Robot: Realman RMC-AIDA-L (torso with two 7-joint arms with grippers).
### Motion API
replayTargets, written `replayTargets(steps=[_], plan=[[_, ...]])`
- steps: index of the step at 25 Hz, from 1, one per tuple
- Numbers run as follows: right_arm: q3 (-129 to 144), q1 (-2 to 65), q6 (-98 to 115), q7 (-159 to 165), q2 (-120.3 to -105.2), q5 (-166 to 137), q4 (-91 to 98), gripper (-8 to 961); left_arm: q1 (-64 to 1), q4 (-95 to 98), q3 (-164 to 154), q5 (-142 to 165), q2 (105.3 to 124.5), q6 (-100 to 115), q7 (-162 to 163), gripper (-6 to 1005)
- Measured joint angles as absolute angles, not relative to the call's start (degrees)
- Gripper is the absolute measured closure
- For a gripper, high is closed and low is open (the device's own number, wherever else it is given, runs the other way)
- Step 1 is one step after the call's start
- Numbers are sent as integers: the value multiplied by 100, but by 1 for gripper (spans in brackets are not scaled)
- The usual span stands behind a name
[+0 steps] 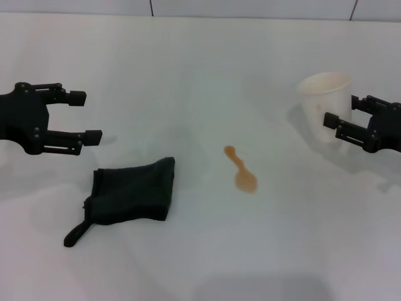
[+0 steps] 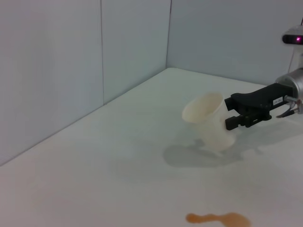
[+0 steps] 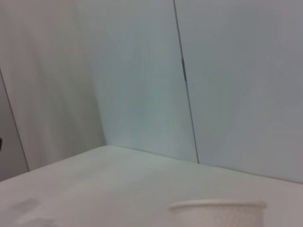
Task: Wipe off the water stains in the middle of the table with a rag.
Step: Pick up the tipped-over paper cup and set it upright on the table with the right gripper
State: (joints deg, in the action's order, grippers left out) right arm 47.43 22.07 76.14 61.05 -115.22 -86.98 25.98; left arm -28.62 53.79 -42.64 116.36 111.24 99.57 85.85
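Two hands in view, neither touching the rag (image 1: pixel 131 192) yet. Nearest the robot: rag lies crumpled flat on the desk (image 1: pixel 207 257), left of centre, loop tab trailing toward the near-left corner. Just right of it and a bit farther out, the water stains (image 1: pixel 242 171): orange-brown puddle, round blob nearer, thin tail running away and slightly left, so long axis is roughly near-far with a small lean. Rag and stains apart, bare desk between them. Left hand (image 1: pixel 88 116) hovers just beyond the rag's far-left edge, fingers spread, nothing between them, pointing toward desk centre. Key relation: rag sits directly nearward of the left hand, and that hand is much the closer of the two, so my read is that left does the pickup, then sweeps right across the stain. Farther out on the right, right hand (image 1: pixel 335 125) pinches a white cup (image 1: pixel 324 100), which the left wrist view shows tilted and lifted off the desk, well away from the rag. Wipe not yet started.
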Motion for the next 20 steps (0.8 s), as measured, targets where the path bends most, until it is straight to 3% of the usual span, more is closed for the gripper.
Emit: replayTargets(steps=[20], plan=[[4734,2068,7603,5706,-11522,-8685,2263,299,-2902,5390,-4289,11723,11144,9991,8640,140]])
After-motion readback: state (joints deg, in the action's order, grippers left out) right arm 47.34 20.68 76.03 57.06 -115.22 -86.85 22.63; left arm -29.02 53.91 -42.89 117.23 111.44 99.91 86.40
